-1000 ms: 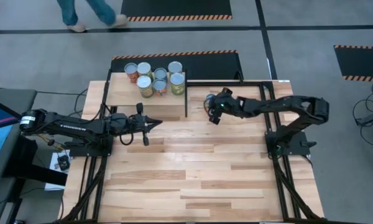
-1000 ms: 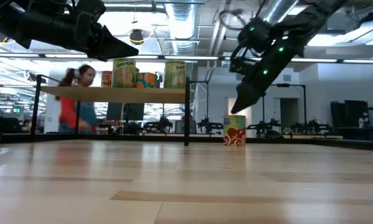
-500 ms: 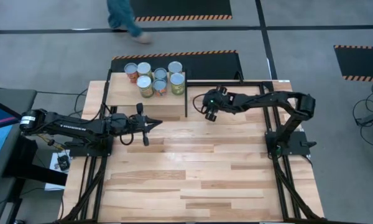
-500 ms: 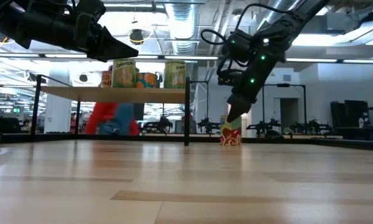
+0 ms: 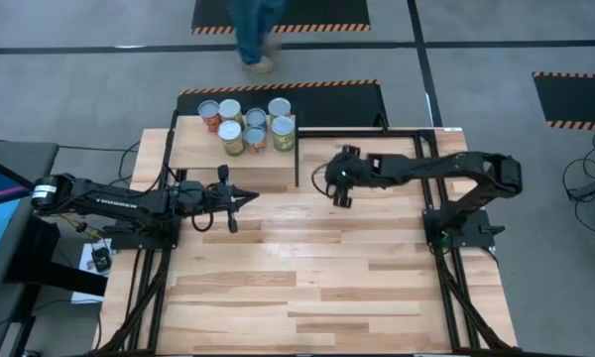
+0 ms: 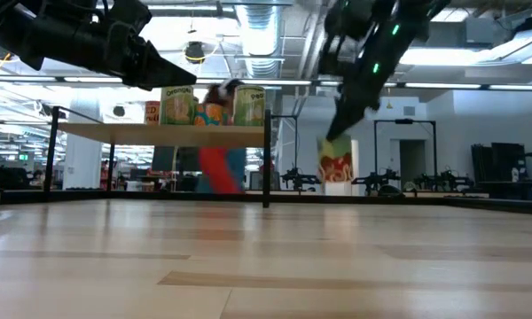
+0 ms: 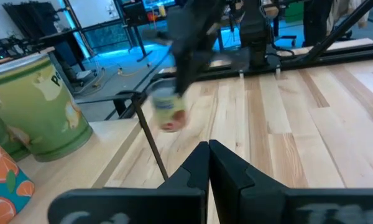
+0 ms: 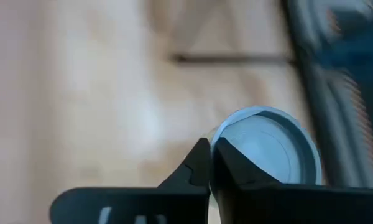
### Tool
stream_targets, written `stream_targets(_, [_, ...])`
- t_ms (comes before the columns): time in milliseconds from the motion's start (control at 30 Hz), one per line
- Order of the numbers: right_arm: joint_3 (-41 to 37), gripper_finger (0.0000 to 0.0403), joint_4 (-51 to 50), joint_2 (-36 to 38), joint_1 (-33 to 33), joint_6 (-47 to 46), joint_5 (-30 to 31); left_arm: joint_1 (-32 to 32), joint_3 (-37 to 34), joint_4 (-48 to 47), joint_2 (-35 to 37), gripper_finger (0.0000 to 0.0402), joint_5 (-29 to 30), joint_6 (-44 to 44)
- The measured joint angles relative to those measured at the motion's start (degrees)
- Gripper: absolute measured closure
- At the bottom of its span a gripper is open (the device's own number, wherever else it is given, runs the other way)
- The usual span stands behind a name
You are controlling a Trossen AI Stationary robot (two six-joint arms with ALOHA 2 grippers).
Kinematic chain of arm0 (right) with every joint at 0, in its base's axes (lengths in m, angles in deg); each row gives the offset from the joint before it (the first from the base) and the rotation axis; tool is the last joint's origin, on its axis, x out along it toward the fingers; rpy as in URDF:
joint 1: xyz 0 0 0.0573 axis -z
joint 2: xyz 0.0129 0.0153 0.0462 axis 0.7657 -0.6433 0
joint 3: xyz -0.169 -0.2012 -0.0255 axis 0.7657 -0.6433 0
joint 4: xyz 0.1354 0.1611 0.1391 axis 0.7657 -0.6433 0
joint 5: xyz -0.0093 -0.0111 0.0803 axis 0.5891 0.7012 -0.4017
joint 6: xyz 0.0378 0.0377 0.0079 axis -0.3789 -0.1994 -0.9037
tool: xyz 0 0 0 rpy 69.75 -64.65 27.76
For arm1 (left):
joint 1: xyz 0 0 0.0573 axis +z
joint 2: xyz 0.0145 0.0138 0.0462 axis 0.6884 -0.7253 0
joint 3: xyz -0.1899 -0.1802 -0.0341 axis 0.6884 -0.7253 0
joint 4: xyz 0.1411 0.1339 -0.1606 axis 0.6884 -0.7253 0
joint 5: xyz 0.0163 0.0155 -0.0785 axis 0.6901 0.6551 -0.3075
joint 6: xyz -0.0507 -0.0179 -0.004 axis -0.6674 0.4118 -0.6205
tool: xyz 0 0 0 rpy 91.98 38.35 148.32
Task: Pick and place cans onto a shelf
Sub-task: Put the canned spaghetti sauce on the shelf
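Note:
A can with a red and green label (image 6: 335, 165) hangs above the table's far part, and my right gripper (image 6: 339, 135) is shut on it. Its silver-blue lid (image 8: 265, 146) shows in the right wrist view. Several other cans (image 5: 248, 123) stand on their bases at the far end of the pale plywood shelf (image 5: 193, 164). My left gripper (image 5: 252, 196) hovers shut beside the shelf's near edge, touching nothing. My right gripper (image 8: 209, 149) pinches the can's top rim (image 8: 227, 132) at one side of the lid between its two fingers. The fingers come from above, slanting down. The can hangs tilted below them, lifted clear of the table (image 6: 335, 165).
A thin black post (image 6: 267, 159) stands at the shelf's right near corner, between the held can and the shelf. A green can (image 7: 37, 106) and an orange one (image 7: 3, 180) stand close to my left gripper. A person (image 5: 253, 35) walks past beyond the table's far edge.
My right gripper has gone down onto the can that stood on the table by the far edge, taken hold of it and gone up. The can is now lifted clear and tilted. The person behind the table has walked toward the right.

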Motion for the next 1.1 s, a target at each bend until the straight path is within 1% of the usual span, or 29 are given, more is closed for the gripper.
stream_targets(67, [0.19, 0.038, -0.33, 1.96, -3.35, -1.36, -4.65, -0.02, 0.0, -0.18, 0.0, 0.0401, 0.01, 0.0])
stream_targets(133, [0.2, 0.0377, 0.16, 3.25, -7.15, -2.24, -10.92, -0.02, 0.01, -0.2, 0.0, 0.0401, 0.01, -0.07])
stream_targets(200, [0.2, 0.0378, 3.08, 3.29, -11.44, -2.23, -15.63, -0.02, 0.0, -0.2, 0.0, 0.0401, -0.08, -0.06])
stream_targets(333, [0.2, 0.0384, 11.49, 0.52, -19.09, 0.23, -17.72, -0.03, 0.02, -0.34, 0.0, 0.0401, -0.1, -0.14])
stream_targets(433, [0.87, 0.0384, 19.32, -4.08, -22.12, 3.6, -17.67, -0.05, 0.02, -0.94, 0.0, 0.0401, -0.1, -0.4])
stream_targets(533, [4.68, 0.0381, 22.98, -9.73, -22.93, 6.79, -17.56, -0.12, 0.04, -1.8, -0.02, 0.0401, -0.86, -0.55])
stream_targets(633, [11.16, 0.038, 22.03, -16.15, -22.1, 9.92, -17.57, -0.79, 0.04, -3.33, -0.03, 0.0401, -1.15, -0.45])
stream_targets(767, [21.14, 0.0384, 15.54, -23.73, -20.05, 13.33, -17.56, -1.96, 0.07, -4.12, -0.04, 0.0401, -0.94, 1.03])
stream_targets(833, [25.49, 0.0384, 12.92, -26.79, -18.97, 13.57, -17.54, -2.61, 0.06, -4.6, -0.04, 0.0401, -0.84, 1.89])
stream_targets(933, [30.09, 0.038, 9.79, -30.42, -17.83, 13.97, -17.56, -3.44, 0.05, -4.79, 0.11, 0.0401, -0.7, 2.56])
stream_targets(1100, [33.31, 0.038, 7.13, -33.23, -17.44, 15.93, -19.1, -3.85, 0.06, -5.05, 0.11, 0.0401, 0.9, 2.58])
